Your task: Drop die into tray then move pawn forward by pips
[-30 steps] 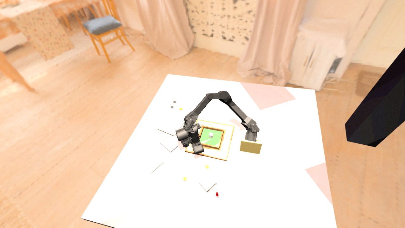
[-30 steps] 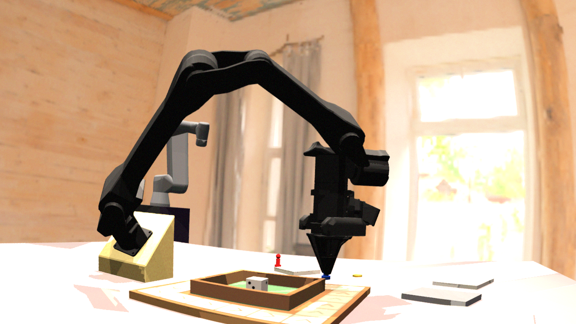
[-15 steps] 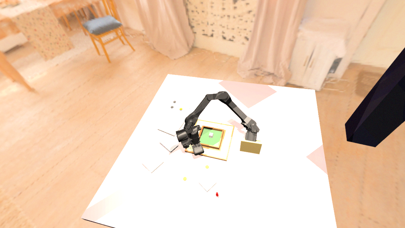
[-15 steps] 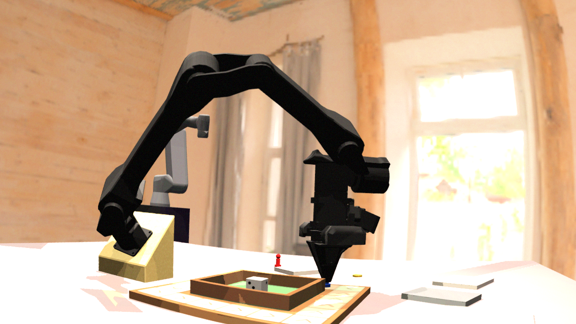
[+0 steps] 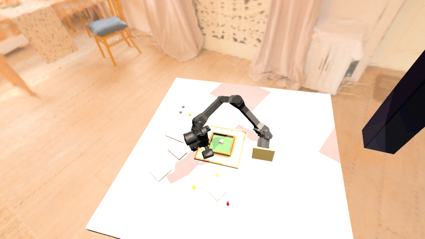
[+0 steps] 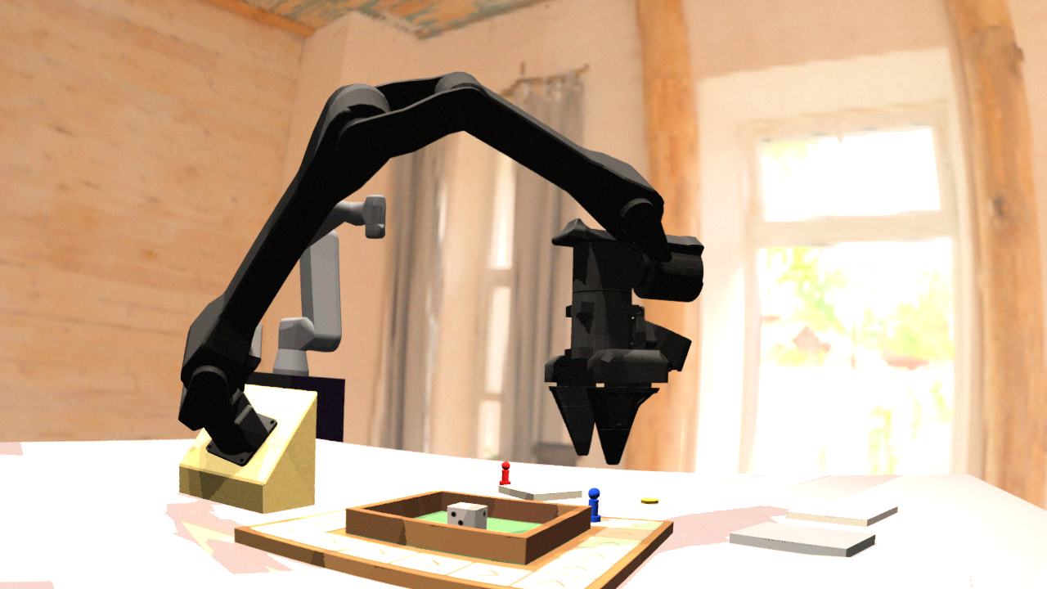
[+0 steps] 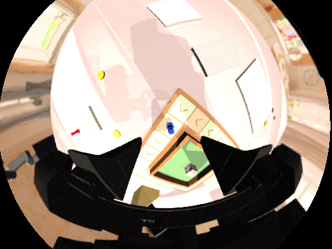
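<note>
Around the dice tray [image 5: 232, 146] [image 6: 439, 532] [image 7: 169, 153], raised walls bar a low sideways pass, and the die [image 5: 221, 141] [image 6: 467, 515] [image 7: 190, 169] takes up part of the floor inside. Just outside one tray corner, the upright blue pawn [image 6: 594, 505] [image 7: 170, 127] blocks a low sweep; above it, the parted fingers of the gripper [image 5: 205, 148] [image 6: 597, 460] [image 7: 171, 138] have open air upward. Beyond the tray's opposite side, the yellow wedge [image 5: 263, 154] [image 6: 289, 461] [image 7: 145, 196] obstructs low travel, leaving a gap beside the board.
</note>
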Controlling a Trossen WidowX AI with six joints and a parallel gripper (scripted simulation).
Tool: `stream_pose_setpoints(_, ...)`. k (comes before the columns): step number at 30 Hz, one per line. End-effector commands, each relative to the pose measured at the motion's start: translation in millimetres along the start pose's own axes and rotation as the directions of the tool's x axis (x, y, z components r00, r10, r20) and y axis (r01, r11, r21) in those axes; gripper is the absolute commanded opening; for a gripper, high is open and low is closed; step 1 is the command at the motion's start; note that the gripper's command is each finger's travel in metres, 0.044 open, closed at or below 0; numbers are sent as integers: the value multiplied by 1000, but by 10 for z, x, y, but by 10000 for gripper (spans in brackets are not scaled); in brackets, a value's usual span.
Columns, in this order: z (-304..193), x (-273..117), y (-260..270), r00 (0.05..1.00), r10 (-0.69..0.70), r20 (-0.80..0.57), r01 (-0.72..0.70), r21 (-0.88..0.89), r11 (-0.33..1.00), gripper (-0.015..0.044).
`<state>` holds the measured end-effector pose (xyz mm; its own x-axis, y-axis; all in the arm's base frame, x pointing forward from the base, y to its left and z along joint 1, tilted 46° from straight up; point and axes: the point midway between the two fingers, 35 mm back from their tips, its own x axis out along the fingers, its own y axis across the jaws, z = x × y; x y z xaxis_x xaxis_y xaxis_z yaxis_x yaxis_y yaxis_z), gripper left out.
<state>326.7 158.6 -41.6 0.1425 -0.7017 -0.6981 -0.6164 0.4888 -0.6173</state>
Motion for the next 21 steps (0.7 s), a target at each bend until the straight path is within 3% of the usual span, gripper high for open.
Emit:
stream_pose_setpoints(1,-78,-78,-18,1000,9,-6,-9,32,999,440)
stream_pose_setpoints(12,-1558,-796,64,1000,16,-11,-9,437,900,440)
stream_pose_setpoints(13,-1216,-753,55,1000,15,5,-16,361,932,440)
stream_pose_setpoints(21,-1216,-753,55,1000,15,5,-16,361,932,440)
